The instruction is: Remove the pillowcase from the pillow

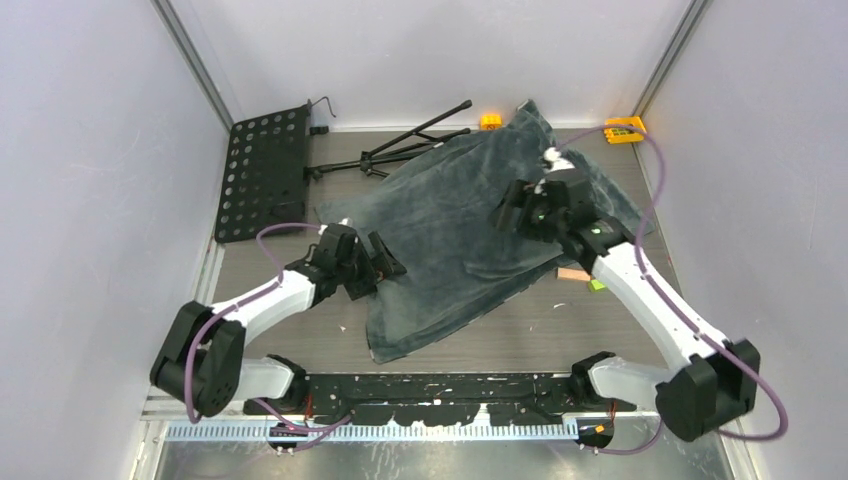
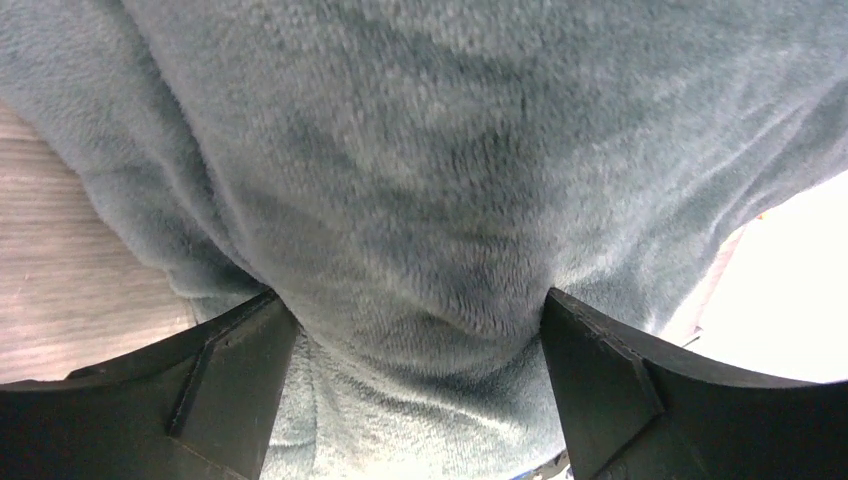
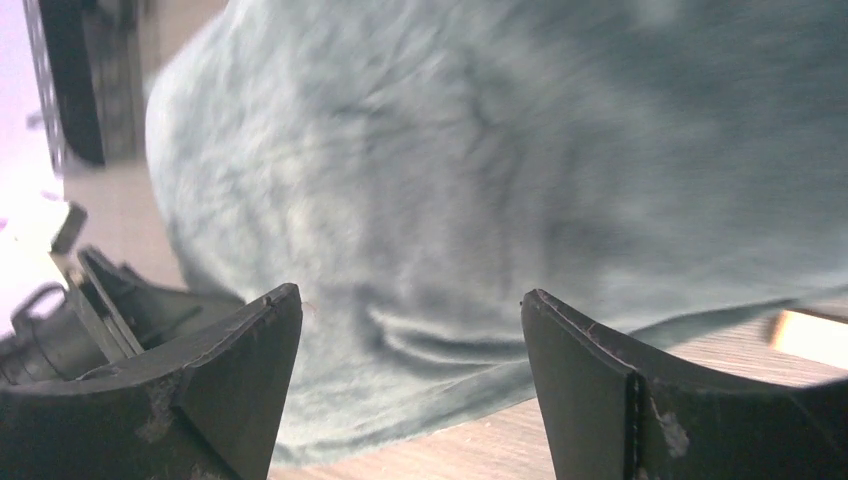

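The dark grey-teal plush pillowcase (image 1: 470, 235) lies spread and wrinkled across the middle of the table. The pillow does not show; no white cushion is in view. My left gripper (image 1: 383, 268) is at the pillowcase's left edge. In the left wrist view my left gripper (image 2: 415, 320) is open with a bulge of the fabric (image 2: 430, 180) between the jaws, which are not closed on it. My right gripper (image 1: 507, 215) is over the right half of the pillowcase. In the right wrist view my right gripper (image 3: 410, 310) is open above the fabric (image 3: 480, 170), near its edge.
A black perforated plate (image 1: 262, 172) lies at the far left, with a folded black stand (image 1: 400, 150) beside it. A yellow box (image 1: 624, 130) and an orange piece (image 1: 490, 121) sit at the back. A tan block (image 1: 572, 274) and a green bit (image 1: 597, 285) lie under the right arm.
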Tool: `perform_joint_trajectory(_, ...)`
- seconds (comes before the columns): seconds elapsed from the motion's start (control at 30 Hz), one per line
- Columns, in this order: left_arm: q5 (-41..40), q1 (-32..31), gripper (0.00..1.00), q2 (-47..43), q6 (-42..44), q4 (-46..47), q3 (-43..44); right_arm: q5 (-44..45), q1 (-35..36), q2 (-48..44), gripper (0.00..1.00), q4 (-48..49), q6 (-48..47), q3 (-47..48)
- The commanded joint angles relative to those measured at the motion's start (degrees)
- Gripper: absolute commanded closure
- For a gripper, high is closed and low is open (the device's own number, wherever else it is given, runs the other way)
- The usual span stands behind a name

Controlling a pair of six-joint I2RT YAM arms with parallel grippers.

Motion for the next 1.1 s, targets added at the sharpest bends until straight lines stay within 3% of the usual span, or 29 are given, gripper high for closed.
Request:
perform_joint_trajectory(0.0, 0.66, 0.08, 0.12, 3.92, -0.09, 6.83, -0.22, 3.4, -7.47, -5.16, 0.15, -3.75, -1.01, -1.13)
perform_joint_trajectory(0.07, 0.48, 0.13, 0.21, 5.31, 0.14, 9.39, -0.15, 5.3, -11.34, -4.37, 0.14, -5.49, -1.3, -0.56)
perform_joint_trajectory(0.23, -0.69, 1.84, 0.72, 5.3, 2.28, 9.98, 0.72, 6.05, -21.7, 2.29, 0.13, -3.48, -1.41, 1.68)
perform_joint_trajectory(0.33, 0.25, 3.99, 0.98, 3.78, 2.37, 9.46, 1.42, 5.97, -26.87, 8.91, 0.11, -2.97, -3.09, 6.37)
perform_joint_trajectory(0.4, 0.79, 4.75, 1.0, 2.98, 2.75, 8.5, 2.63, 6.11, -28.52, 13.91, 0.04, -3.85, -4.83, 9.99)
perform_joint_trajectory(0.6, 2.02, 5.72, 1.0, 1.6, 3.86, 5.03, 4.26, 8.13, -29.52, 26.44, 0.02, -7.08, -9.99, 19.56)
perform_joint_trajectory(0.77, 3.06, 6.46, 1.0, -0.22, 3.92, 4.65, 4.59, -3.33, -29.52, 34.34, 0.02, -8.39, -12.38, 25.11)
perform_joint_trajectory(0.83, 3.26, 6.46, 1.0, -0.56, 4.18, 3.99, 5.39, -5.75, -29.5, 35.48, 0.1, -6.54, -11.54, 25.58)
perform_joint_trajectory(0.9, 3.78, 6.46, 1.0, -0.45, 4.16, 3.52, 6.3, -7.87, -29.52, 34.18, 0.3, -2.13, -10.12, 24.66)
perform_joint_trajectory(1.03, 5.84, 6.62, 1.0, 0.34, 4.02, 2.07, 8.85, -11.86, -29.42, 32.8, 0.9, -2.32, -8.85, 31.72)
perform_joint_trajectory(1.07, 6.33, 6.7, 1.0, 0.31, 3.98, 1.61, 9.59, -13.09, -29.39, 33.14, 0.98, -3.83, -8.87, 34.58)
